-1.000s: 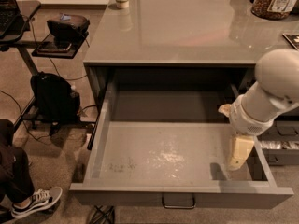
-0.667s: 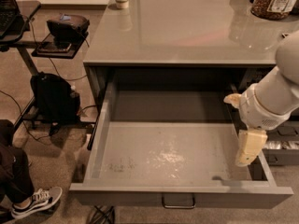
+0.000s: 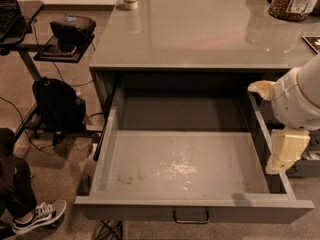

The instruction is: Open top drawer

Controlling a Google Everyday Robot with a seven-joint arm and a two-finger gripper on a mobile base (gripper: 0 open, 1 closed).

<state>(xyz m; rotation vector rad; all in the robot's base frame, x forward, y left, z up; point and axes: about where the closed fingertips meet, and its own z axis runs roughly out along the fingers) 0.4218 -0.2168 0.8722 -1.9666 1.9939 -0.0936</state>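
Just above one side wall of the top drawer (image 3: pixel 185 164), which is seen drawn far out from under the countertop (image 3: pixel 200 29), the gripper (image 3: pixel 286 151) is held, spread wide, the drawer's loop handle (image 3: pixel 191 215) lying lower, at mid-front.

Legible text: none. On the jar (image 3: pixel 295 1) at the far right of the counter (image 3: pixel 200 39), a white label with dark print, its characters too small to read. On the black card (image 3: pixel 312 43) at the counter's right edge, pale marks, unreadable. The end effector (image 3: pixel 282 156) hangs by the right wall of the open top drawer (image 3: pixel 190 169).
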